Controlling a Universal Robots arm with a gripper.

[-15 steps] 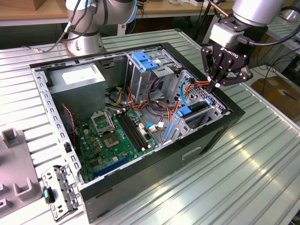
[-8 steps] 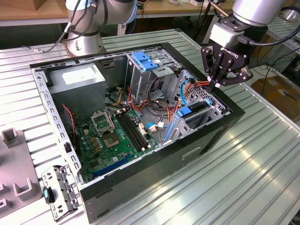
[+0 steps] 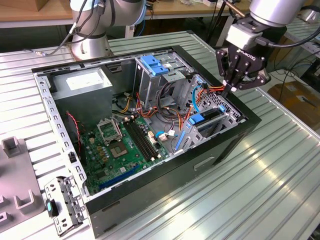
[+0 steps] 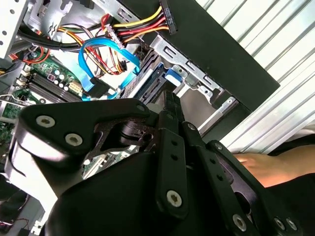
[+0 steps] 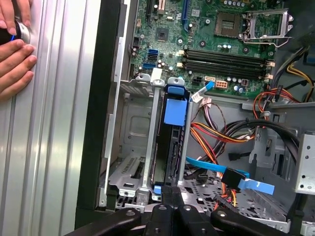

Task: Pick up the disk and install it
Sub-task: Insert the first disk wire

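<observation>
The gripper (image 3: pixel 231 87) hangs over the open computer case (image 3: pixel 200 167) with its fingers drawn narrow, the tips together. The disk (image 3: pixel 207 117) stands on edge in the grey drive cage (image 3: pixel 227 117), directly under the fingertips and running away from them towards the motherboard (image 3: pixel 120 150).

In the first wrist view the gripper (image 5: pixel 172 199) sits at the disk's (image 5: pixel 170 147) near end, with the slot stretching straight ahead of it. The light blue bracket tab (image 5: pixel 176 110) is at the far end, and the cage wall (image 5: pixel 133 147) lies just beside the disk. Whether the tips press on the disk's edge or hover just above it I cannot tell.

The exterior view gives the whole case on the ribbed metal table (image 3: pixel 280 165). The first wrist view adds a person's hand (image 5: pixel 15 49) resting on the table beyond the case wall, well apart from the tool (it holds something small and round). The second wrist view looks along one finger (image 4: pixel 171 105) to the blue tab (image 4: pixel 173 75), with looping blue cables (image 4: pixel 101 54) near the tip.
</observation>
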